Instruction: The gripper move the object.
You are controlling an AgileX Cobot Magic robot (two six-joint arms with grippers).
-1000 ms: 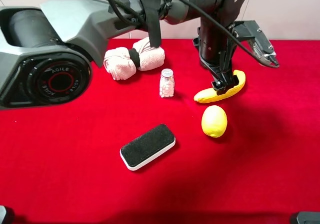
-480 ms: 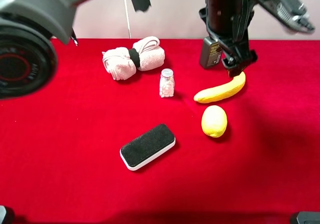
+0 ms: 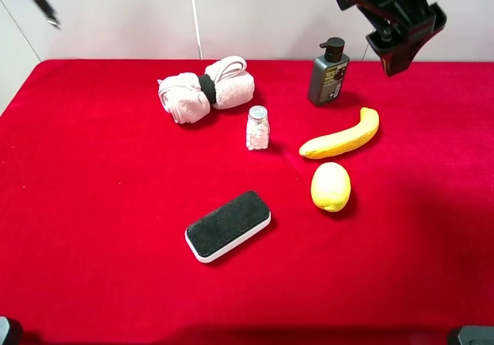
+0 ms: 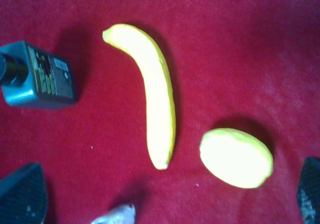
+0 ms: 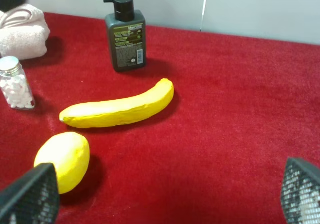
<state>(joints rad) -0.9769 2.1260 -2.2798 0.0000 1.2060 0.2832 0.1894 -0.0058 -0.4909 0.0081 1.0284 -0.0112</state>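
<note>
The banana, long, curved and yellow, lies on the red cloth right of centre, with nothing touching it. It also shows in the left wrist view and the right wrist view. The black wrist of my left arm hangs high above the far right, well clear of the banana. My left gripper is open and empty, looking straight down on the banana. My right gripper is open and empty, low over the cloth in front of the banana; the exterior view does not show it.
A round yellow lemon lies just in front of the banana. A dark pump bottle stands behind it. A small pill bottle, a rolled pink towel and a black-topped eraser are further left.
My left arm has risen from the banana's right end to the top right, and its grey body has left the view. The pump bottle now shows. The banana has not moved.
</note>
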